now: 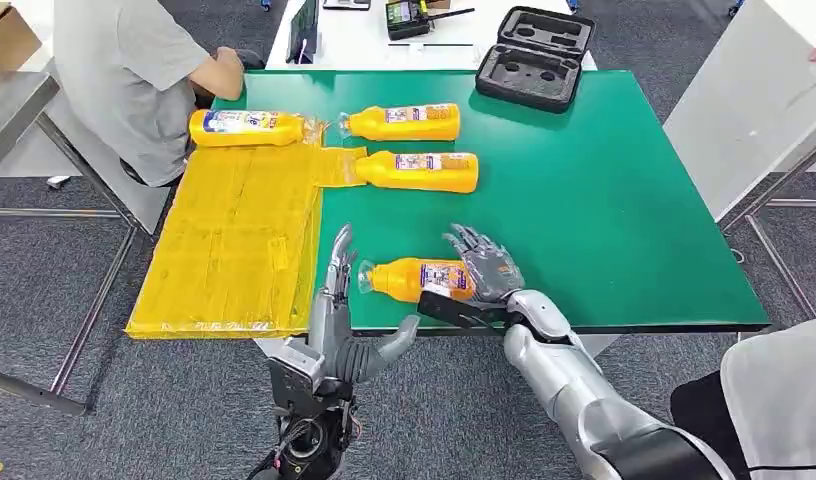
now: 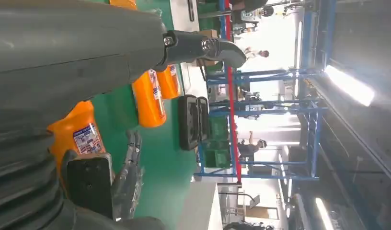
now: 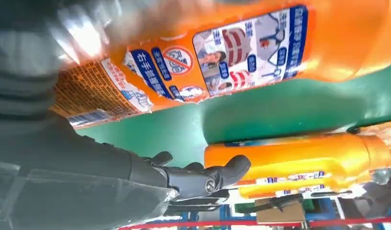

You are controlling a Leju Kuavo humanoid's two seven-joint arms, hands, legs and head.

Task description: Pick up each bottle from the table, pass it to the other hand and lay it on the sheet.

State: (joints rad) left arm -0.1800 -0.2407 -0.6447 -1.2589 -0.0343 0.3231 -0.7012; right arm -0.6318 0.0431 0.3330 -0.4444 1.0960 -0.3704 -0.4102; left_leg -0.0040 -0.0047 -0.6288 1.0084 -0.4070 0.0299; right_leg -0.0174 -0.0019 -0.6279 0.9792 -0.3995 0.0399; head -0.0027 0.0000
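Nearest the camera, the left hand (image 1: 336,300) stood open beside the cap of a bottle (image 1: 409,279), fingers spread. That bottle lay on the green table (image 1: 604,220), by the open right hand (image 1: 484,272), whose fingers hid its base. Two bottles (image 1: 416,171) lay beyond, a third (image 1: 246,127) on the yellow sheet (image 1: 234,250).

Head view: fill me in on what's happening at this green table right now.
The robot's right hand is open at an orange bottle lying near the front edge of the green table, with the cap end pointing toward the left hand, which waits open just beside it, fingers spread. One bottle lies at the far end of the yellow sheet. Two more bottles lie on the table. A person in a grey shirt sits at the far left corner.
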